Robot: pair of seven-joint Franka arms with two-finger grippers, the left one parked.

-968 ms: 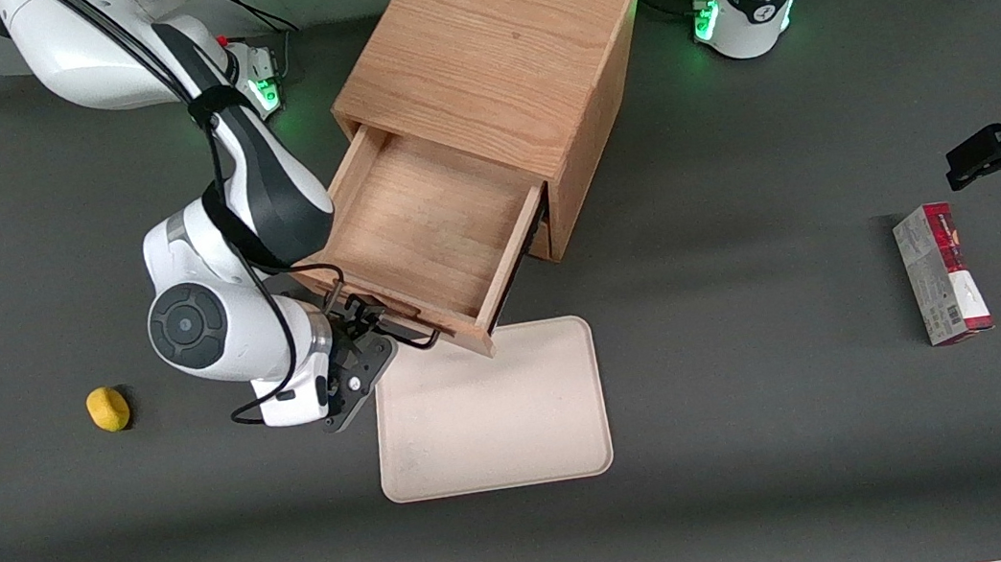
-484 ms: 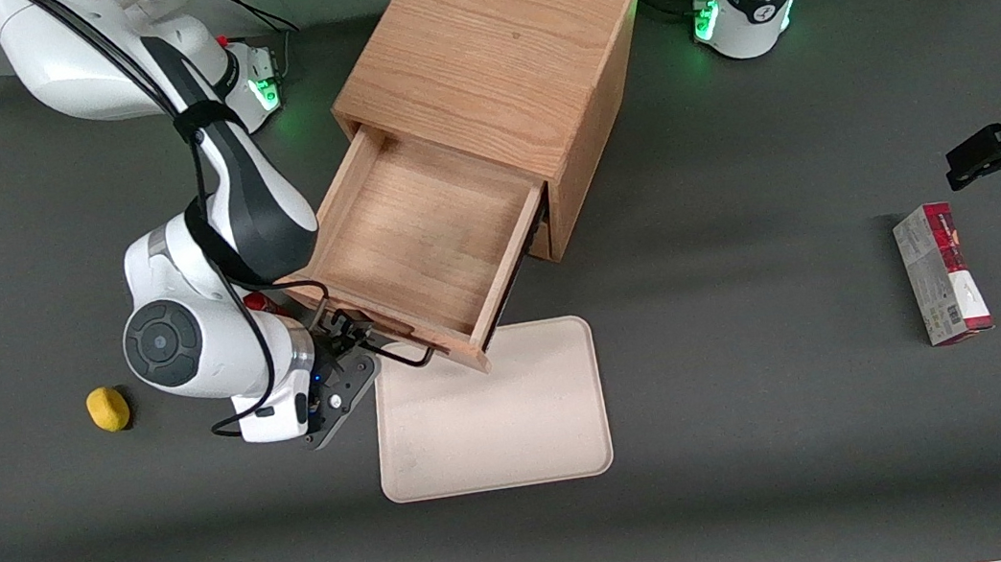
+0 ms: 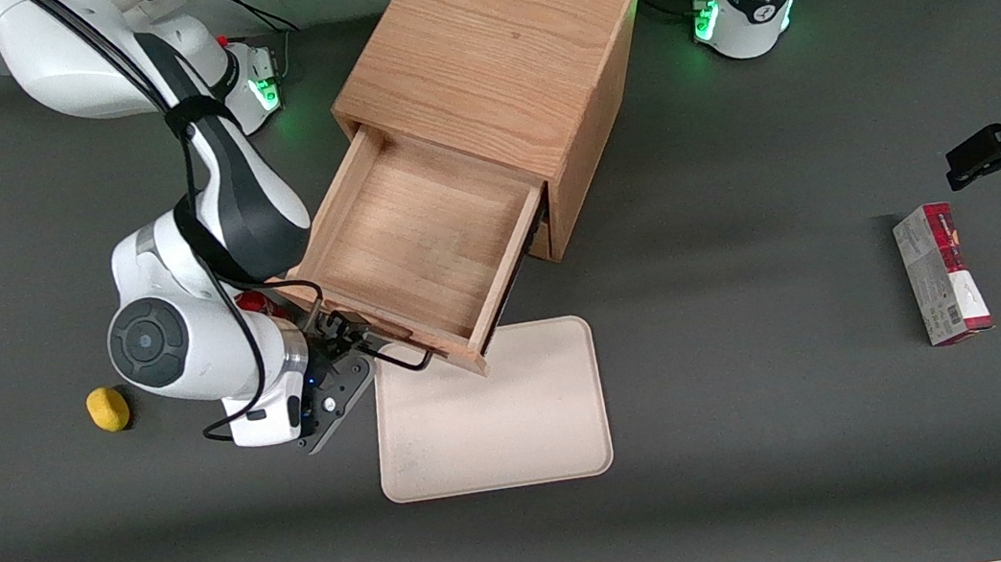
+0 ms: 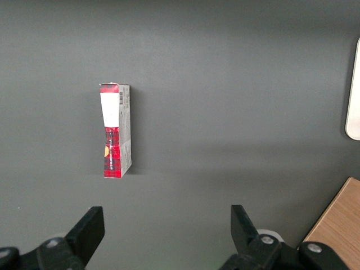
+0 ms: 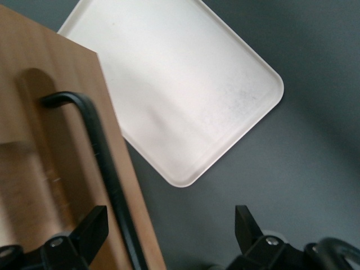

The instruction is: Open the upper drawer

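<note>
Front view: one upper drawer [image 3: 418,239] pulled out; tool [image 3: 353,351] spread wide around its handle [image 3: 399,357]; one tray [image 3: 490,410].

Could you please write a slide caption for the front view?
The tool sits at the black wire handle of the pulled-out upper drawer, above a corner of the beige tray.

Gripper [image 3: 352,343] beside upper drawer [image 3: 418,239], above tray [image 3: 519,424].

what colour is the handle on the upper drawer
Black, on light oak. The upper drawer's handle shows best in the right wrist view, with the tool at it.
</note>
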